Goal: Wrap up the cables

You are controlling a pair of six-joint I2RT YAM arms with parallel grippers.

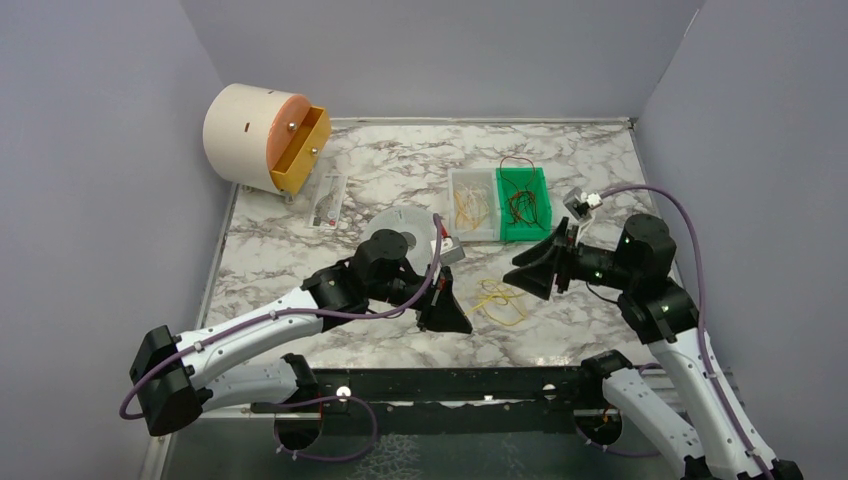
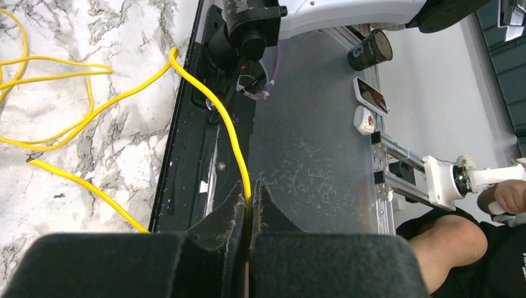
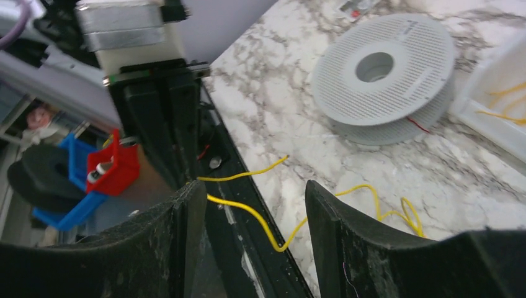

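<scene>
A loose tangle of yellow cables lies on the marble between my two grippers. My left gripper is shut on one yellow cable, pinched between its fingertips; the cable runs from there over the black front rail back onto the marble. My right gripper is open, and a yellow cable sags beyond its fingertips, touching neither. More yellow cables lie in a clear bin and dark red-brown cables in a green bin.
A grey perforated spool lies flat behind the left gripper. A cream cylinder with an open orange drawer stands at the back left. A small clear packet lies near it. The black front rail edges the table.
</scene>
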